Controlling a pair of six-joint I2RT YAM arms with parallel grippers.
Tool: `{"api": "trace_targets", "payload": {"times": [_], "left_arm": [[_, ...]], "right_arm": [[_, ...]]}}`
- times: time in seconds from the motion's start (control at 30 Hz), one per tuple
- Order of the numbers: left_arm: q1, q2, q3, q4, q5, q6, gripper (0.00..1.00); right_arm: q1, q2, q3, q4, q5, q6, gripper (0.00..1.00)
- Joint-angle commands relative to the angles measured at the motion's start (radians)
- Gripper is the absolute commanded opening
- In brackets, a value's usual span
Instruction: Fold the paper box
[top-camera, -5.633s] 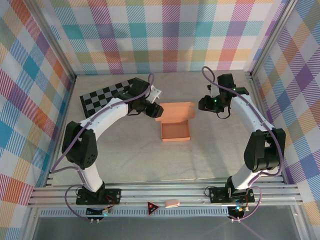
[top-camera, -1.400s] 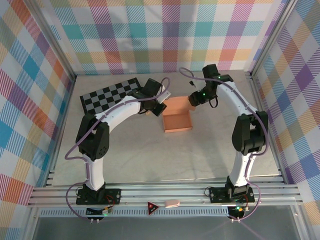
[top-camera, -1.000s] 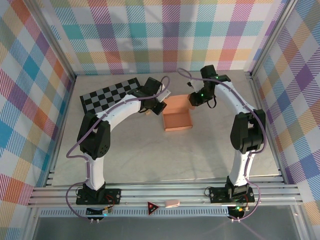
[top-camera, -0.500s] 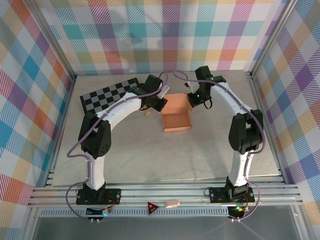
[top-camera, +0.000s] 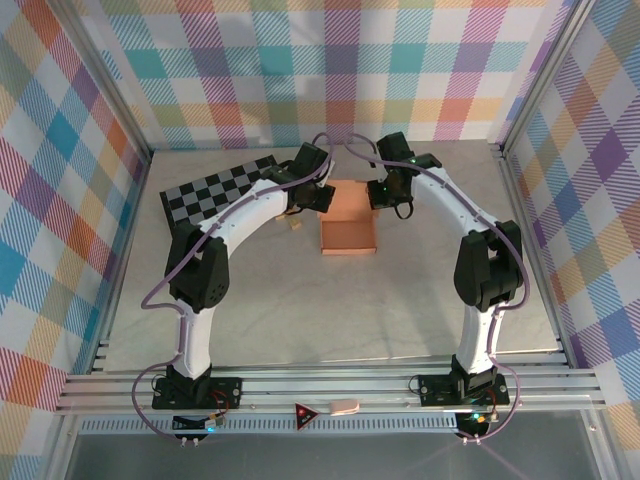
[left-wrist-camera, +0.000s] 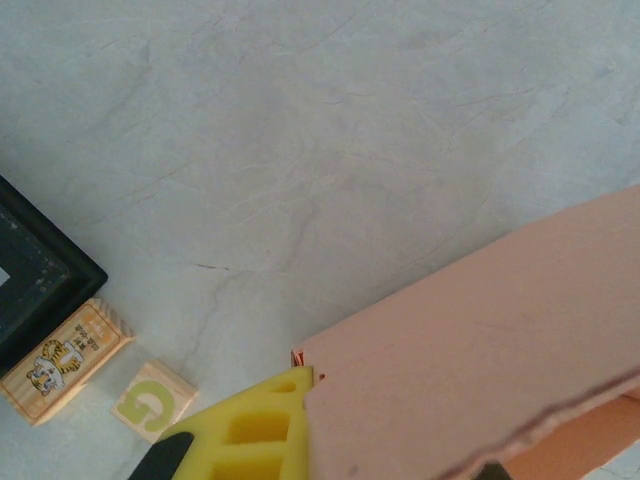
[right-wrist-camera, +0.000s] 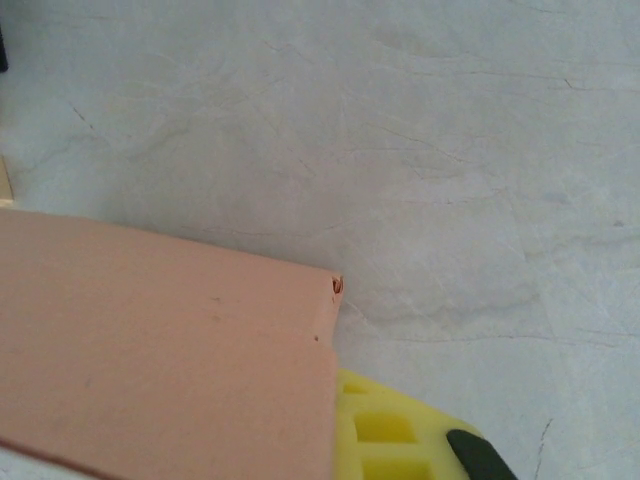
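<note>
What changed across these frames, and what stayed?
Both arms stretched farther out: the left gripper and right gripper closed in on the paper box from either side at its far end. Its lid flap, earlier lying back, now stands roughly upright, and the box shifted away from the bases. The checkerboard stayed put.

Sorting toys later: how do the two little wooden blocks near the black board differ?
The tiger block bears a tiger picture and lies right by the black board; the G block bears a green letter G and lies farther from it. Both are pale wood, resting on the table.
</note>
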Motion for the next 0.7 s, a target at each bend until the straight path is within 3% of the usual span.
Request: {"api": "trace_targets", "payload": {"times": [0.0, 0.27, 0.5, 0.67], "left_arm": [[-0.004, 0.025, 0.027, -0.023, 0.001, -0.057, 0.00], [-0.004, 0.020, 0.022, 0.089, -0.051, -0.113, 0.00], [0.002, -0.034, -0.205, 0.506, -0.048, -0.136, 0.00], [0.016, -0.054, -0.301, 0.665, -0.006, -0.174, 0.00]], "right_arm": [[0.013, -0.046, -0.001, 0.044, 0.014, 0.091, 0.00], [0.056, -0.087, -0.090, 0.186, 0.034, 0.128, 0.00], [0.056, -0.140, -0.280, 0.462, -0.003, 0.144, 0.00], [0.059, -0.130, -0.299, 0.535, -0.017, 0.189, 0.00]]}}
